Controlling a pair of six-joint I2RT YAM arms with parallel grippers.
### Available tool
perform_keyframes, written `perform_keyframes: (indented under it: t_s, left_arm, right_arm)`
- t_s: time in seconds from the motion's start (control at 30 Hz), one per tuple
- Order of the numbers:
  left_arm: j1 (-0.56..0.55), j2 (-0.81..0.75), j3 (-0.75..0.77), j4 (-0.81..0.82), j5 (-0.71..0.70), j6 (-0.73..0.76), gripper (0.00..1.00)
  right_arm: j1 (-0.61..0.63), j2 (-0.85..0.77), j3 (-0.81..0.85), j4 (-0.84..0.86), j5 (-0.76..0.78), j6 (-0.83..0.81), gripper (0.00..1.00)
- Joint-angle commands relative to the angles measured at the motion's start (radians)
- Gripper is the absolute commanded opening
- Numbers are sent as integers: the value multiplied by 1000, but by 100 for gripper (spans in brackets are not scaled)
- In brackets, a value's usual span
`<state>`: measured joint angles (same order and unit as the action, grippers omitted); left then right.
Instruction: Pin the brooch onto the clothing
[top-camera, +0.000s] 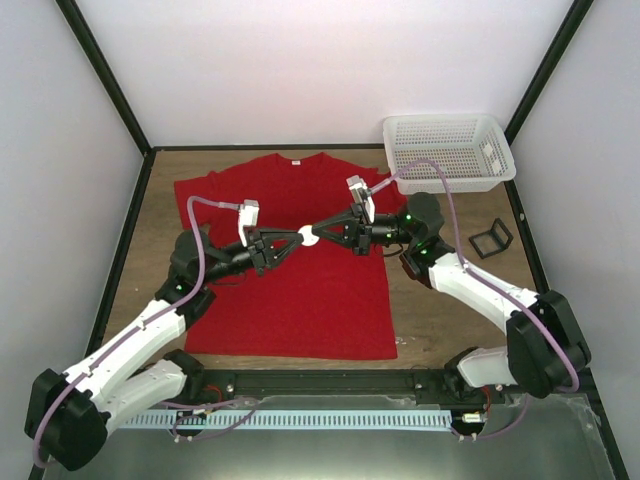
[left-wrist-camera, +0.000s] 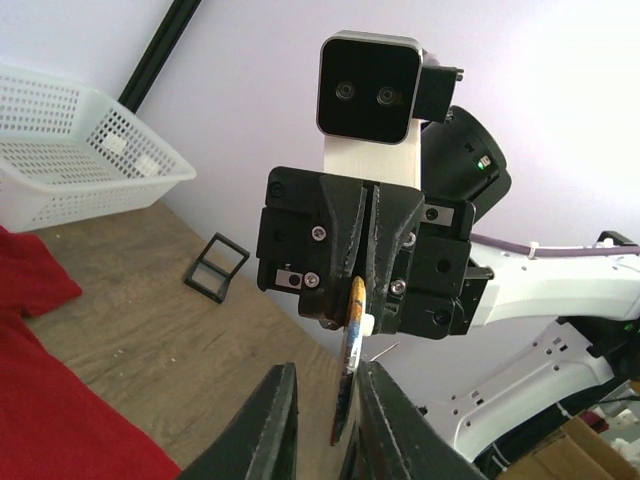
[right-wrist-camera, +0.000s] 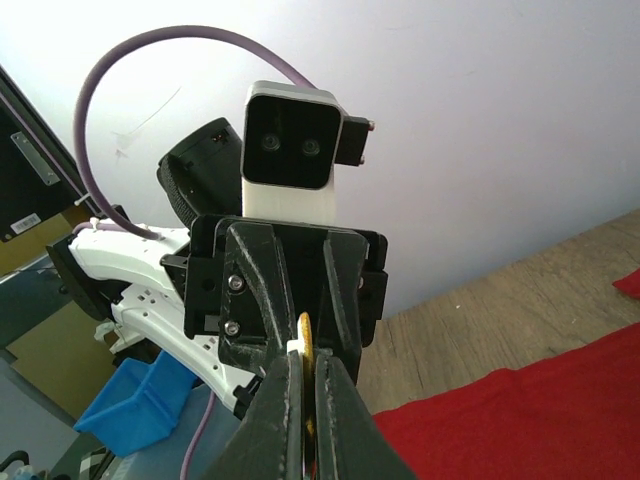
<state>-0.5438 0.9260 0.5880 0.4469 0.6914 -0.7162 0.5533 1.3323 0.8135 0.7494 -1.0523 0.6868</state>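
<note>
The red clothing (top-camera: 300, 300) lies flat on the wooden table. Above its chest the two grippers meet tip to tip. My right gripper (top-camera: 322, 232) is shut on the brooch (top-camera: 309, 237), a small round badge seen edge-on in the right wrist view (right-wrist-camera: 306, 335). In the left wrist view the brooch (left-wrist-camera: 352, 340) hangs from the right gripper's tips, its pin sticking out sideways. Its lower edge dips between the jaws of my left gripper (left-wrist-camera: 330, 372). It rests against the right-hand finger (left-wrist-camera: 385, 410), and a gap separates it from the other, so the left gripper is open.
A white mesh basket (top-camera: 450, 150) stands at the back right corner. A black wire-frame stand (top-camera: 490, 238) sits on bare wood right of the shirt. Black frame posts and white walls close in the table. A blue bin (right-wrist-camera: 130, 400) shows off the table's edge.
</note>
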Motion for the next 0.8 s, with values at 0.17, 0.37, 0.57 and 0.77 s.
perform_keyframes:
  t_s: [0.17, 0.37, 0.57, 0.77]
  left_arm:
    - [-3, -9, 38, -41, -3, 64, 8]
    - [-4, -38, 67, -164, -60, 121, 0]
    - [20, -84, 162, -475, -154, 296, 0]
    - [145, -78, 274, -767, -278, 406, 0]
  right_arm:
    - [17, 23, 21, 27, 9, 7, 1]
    - [20, 25, 48, -92, 59, -98, 5]
    - [19, 37, 140, -390, 250, -390, 24]
    - [19, 81, 204, -476, 440, -668, 53]
